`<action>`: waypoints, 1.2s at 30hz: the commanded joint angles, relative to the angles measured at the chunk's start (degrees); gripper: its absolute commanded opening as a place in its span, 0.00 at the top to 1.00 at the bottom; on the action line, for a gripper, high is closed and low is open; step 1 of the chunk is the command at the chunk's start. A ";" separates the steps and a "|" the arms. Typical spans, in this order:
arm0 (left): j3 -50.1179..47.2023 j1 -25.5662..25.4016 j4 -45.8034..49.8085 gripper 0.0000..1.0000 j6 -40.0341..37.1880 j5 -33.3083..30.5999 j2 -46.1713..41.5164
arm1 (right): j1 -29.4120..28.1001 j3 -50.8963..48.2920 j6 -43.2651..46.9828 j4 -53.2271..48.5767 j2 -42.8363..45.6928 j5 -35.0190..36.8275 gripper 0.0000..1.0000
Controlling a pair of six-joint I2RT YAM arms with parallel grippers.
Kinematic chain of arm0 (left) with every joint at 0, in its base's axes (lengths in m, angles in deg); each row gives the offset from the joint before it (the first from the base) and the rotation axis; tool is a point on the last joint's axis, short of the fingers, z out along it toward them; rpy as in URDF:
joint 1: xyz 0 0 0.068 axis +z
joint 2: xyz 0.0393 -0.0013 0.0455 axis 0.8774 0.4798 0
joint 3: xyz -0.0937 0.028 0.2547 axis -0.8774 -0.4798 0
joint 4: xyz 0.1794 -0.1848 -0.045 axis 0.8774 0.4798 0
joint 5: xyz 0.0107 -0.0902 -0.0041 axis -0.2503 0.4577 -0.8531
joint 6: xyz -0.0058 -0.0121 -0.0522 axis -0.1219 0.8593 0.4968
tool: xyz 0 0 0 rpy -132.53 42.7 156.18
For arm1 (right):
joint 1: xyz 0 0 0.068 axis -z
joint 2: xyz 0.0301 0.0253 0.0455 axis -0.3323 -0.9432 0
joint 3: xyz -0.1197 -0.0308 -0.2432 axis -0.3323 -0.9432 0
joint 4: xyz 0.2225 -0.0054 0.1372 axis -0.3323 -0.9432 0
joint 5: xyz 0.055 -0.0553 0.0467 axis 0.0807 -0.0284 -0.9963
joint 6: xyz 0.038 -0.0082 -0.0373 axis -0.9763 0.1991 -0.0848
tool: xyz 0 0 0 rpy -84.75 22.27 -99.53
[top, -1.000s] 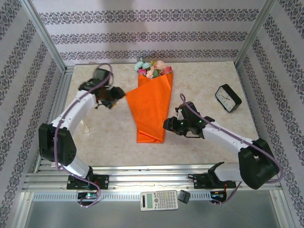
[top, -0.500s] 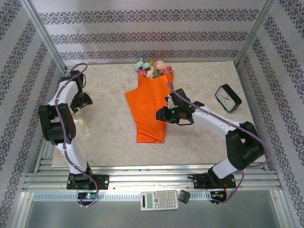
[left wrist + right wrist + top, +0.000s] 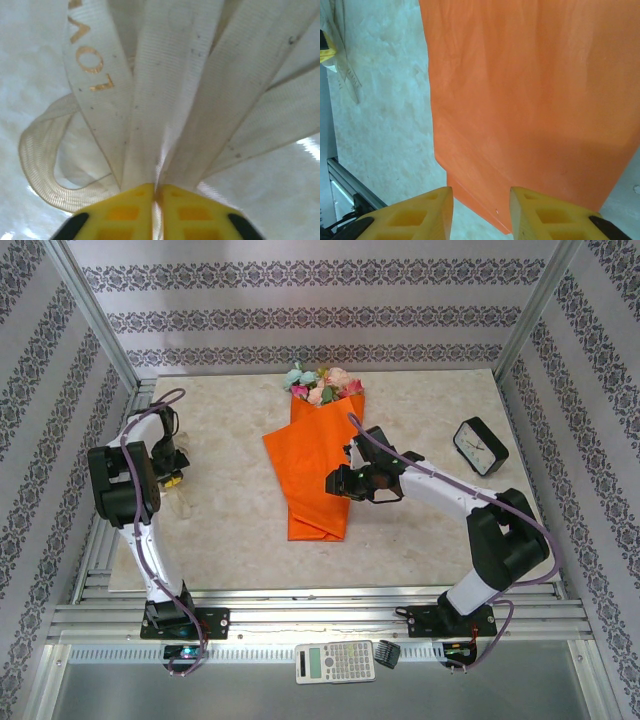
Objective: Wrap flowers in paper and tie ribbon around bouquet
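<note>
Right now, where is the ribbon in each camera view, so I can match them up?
Top external: the ribbon lies at the table's left side, by the left gripper.
Left wrist: its bunched strands cross the frame, pinched in the shut left gripper.
Right wrist: a pale strip in the top-left corner.
Shared landmark: the left gripper's yellow fingers, next to the ribbon in every view.
</note>
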 commanded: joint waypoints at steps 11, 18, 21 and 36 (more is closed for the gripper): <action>-0.52 -12.49 -1.49 1.00 4.63 9.58 -14.85 | 0.11 1.78 -0.32 -0.20 -0.28 1.12 0.66; 6.37 -27.25 -6.70 1.00 13.48 20.13 -18.59 | 3.19 1.04 -0.05 -1.48 3.26 3.12 0.67; 7.75 -33.53 -14.72 1.00 19.62 26.28 -18.39 | 5.04 0.36 0.14 -2.82 5.73 5.31 0.67; 2.85 -43.57 -26.53 0.47 27.08 34.30 -16.08 | 9.72 -6.55 -2.80 -11.34 18.87 21.08 0.67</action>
